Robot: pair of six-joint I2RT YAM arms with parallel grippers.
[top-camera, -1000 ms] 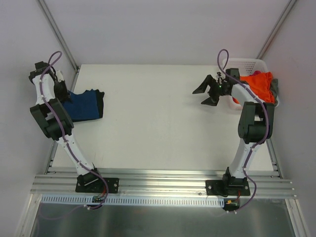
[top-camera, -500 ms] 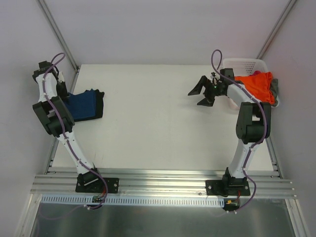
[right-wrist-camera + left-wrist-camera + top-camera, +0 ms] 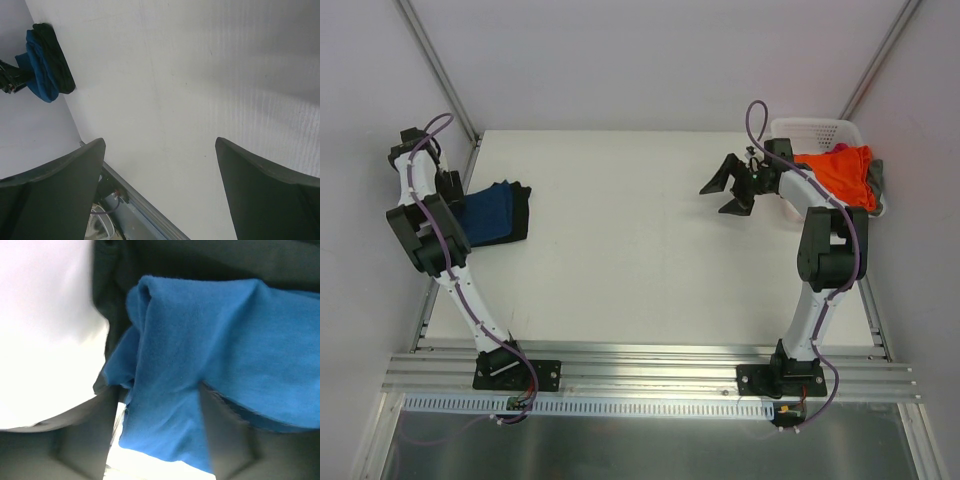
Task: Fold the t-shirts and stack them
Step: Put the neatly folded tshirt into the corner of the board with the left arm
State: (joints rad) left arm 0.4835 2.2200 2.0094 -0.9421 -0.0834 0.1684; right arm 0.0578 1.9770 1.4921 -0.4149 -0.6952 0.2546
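Observation:
A folded blue t-shirt (image 3: 488,212) lies on a black one (image 3: 521,212) at the table's left edge. My left gripper (image 3: 453,187) is at its left end. In the left wrist view a fold of the blue t-shirt (image 3: 210,340) hangs between the parted fingers (image 3: 75,440) of the left gripper (image 3: 155,390), with a gap of light beside one finger. My right gripper (image 3: 725,188) hovers wide open over bare table, nothing between its fingers (image 3: 55,185). Orange (image 3: 845,172), pink (image 3: 840,148) and grey (image 3: 878,180) t-shirts lie heaped in the basket.
The white plastic basket (image 3: 810,128) stands at the back right corner, just behind the right arm. The right wrist view shows the blue and black pile (image 3: 47,62) far across the table and the metal rail (image 3: 145,207) along the near edge.
The left gripper's jaws have parted around the blue t-shirt they were pinching. The right gripper slid a little left, then stopped.

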